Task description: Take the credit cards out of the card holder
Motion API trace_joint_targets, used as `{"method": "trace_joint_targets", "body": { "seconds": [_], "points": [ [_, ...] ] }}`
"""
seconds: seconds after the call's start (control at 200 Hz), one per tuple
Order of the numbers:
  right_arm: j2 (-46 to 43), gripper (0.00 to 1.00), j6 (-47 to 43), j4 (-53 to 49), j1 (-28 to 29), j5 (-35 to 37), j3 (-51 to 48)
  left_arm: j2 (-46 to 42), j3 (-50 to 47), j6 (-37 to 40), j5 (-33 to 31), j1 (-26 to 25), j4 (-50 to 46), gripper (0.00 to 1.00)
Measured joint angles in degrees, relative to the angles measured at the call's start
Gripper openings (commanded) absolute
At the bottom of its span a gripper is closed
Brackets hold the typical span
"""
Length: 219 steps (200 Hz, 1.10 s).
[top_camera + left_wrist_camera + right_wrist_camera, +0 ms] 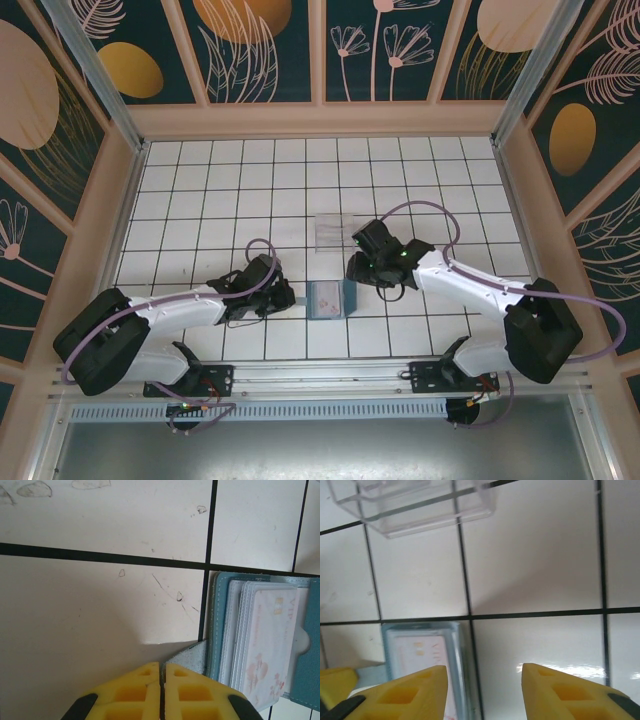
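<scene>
The slate-blue card holder (329, 299) lies open on the white tiles between the two arms. Pale credit cards (265, 645) with pink print sit stacked in its clear sleeves. My left gripper (162, 666) is shut on a grey flap (194, 656) at the card holder's (218, 630) left edge. In the top view the left gripper (288, 297) is just left of that edge. My right gripper (484, 672) is open, hovering over the card holder's (420, 647) right edge, one finger above a card, the other above bare tile. Nothing is between its fingers. In the top view the right gripper (353, 272) sits just above the holder's upper right corner.
A clear plastic box (333, 230) stands one tile beyond the card holder, and the clear box (415, 502) is at the top of the right wrist view. The left gripper's yellow finger (335, 682) shows at the lower left there. Wooden walls ring the tiled floor (220, 190).
</scene>
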Motion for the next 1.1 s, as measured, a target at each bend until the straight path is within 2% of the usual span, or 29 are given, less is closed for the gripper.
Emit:
{"method": "trace_joint_targets", "body": {
  "seconds": [0.115,0.235,0.405,0.666,0.881,0.996,1.096],
  "points": [
    [0.0,0.43,0.0,0.5,0.5,-2.2,0.4,0.0,0.0,0.0,0.3,0.0,-0.3,0.09],
    [0.2,0.47,-0.3,-2.6,1.0,-0.7,3.7,0.0,0.0,0.0,0.4,0.0,-0.4,0.09],
    [0.5,0.43,-1.0,-5.6,1.4,1.4,9.0,0.0,0.0,0.2,0.4,0.0,-0.4,0.09],
    [2.7,0.42,-1.1,4.7,3.2,-13.4,8.3,-0.1,0.0,0.2,0.4,0.0,-0.4,0.09],
    [7.6,0.41,-1.2,3.3,4.0,-14.7,5.6,-0.1,0.0,0.5,0.4,0.0,-0.7,0.1],
    [7.7,0.39,-1.4,2.3,3.4,-13.5,4.1,-0.2,0.5,1.0,0.3,0.0,-1.9,0.14],
    [7.7,0.37,-1.4,2.1,3.0,-13.0,1.5,-0.5,1.2,1.5,0.1,0.0,-3.2,0.22]
  ]
}}
